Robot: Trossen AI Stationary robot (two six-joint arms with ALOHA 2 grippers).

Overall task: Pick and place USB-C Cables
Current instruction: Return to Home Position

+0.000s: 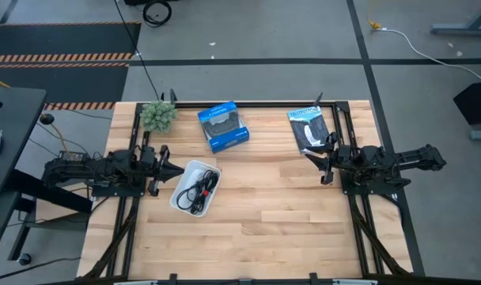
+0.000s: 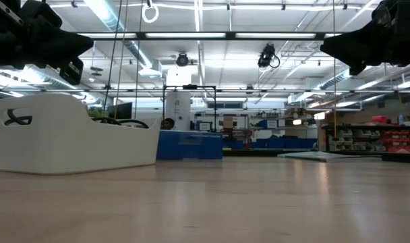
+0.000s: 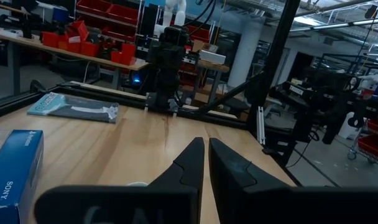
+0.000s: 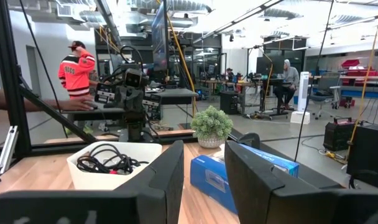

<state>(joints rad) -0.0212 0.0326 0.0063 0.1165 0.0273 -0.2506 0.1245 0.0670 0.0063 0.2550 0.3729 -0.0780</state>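
Note:
The USB-C cables (image 1: pixel 198 190) lie as a dark tangle, black with a touch of red, inside a white tray (image 1: pixel 183 179) left of the table's middle; the right wrist view shows the cables (image 4: pixel 107 163) in the tray (image 4: pixel 124 176) too. My left gripper (image 1: pixel 179 169) hovers shut just left of the tray, pointing right; its fingers (image 3: pixel 206 146) show almost no gap. My right gripper (image 1: pixel 315 164) hovers open near the right side, pointing left, its fingers (image 4: pixel 204 152) apart. No white or grey cable can be made out.
A blue box (image 1: pixel 223 126) lies beyond the tray by the far edge, a black flat packet (image 1: pixel 308 127) at the far right, and a small green plant (image 1: pixel 157 115) at the far left corner. Bare wood spans the middle and near part (image 1: pixel 288 222). People stand in the room beyond (image 4: pixel 77 65).

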